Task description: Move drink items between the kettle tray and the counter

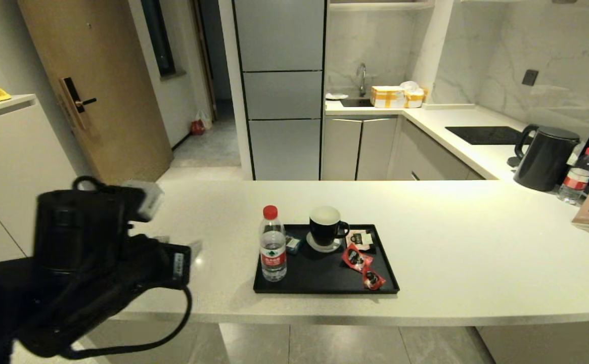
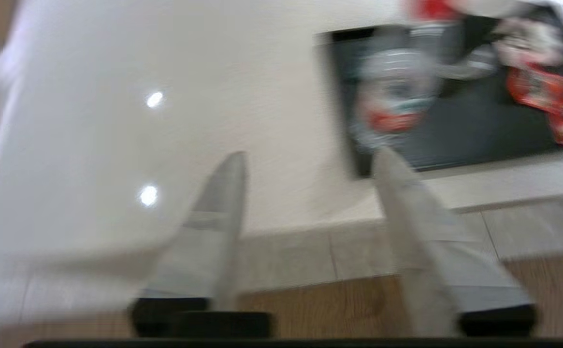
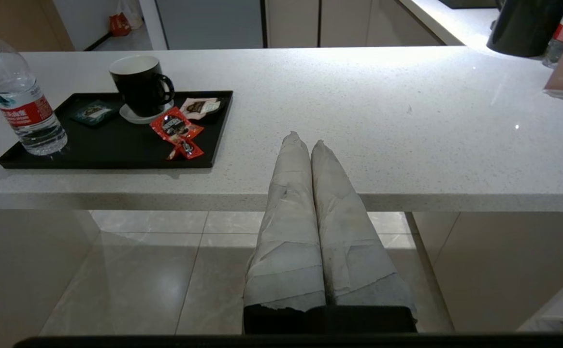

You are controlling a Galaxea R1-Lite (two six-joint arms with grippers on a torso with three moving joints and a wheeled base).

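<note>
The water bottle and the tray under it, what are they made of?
The water bottle looks like thin clear plastic: you see through it, and its cap is red. The tray is matte black, probably plastic or coated metal; its look leaves that open.

Left wrist view blurred, seemingly motion.

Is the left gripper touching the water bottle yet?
Apart. The left wrist view shows the open left gripper short of the water bottle, with bare counter and the tray edge between.
</note>
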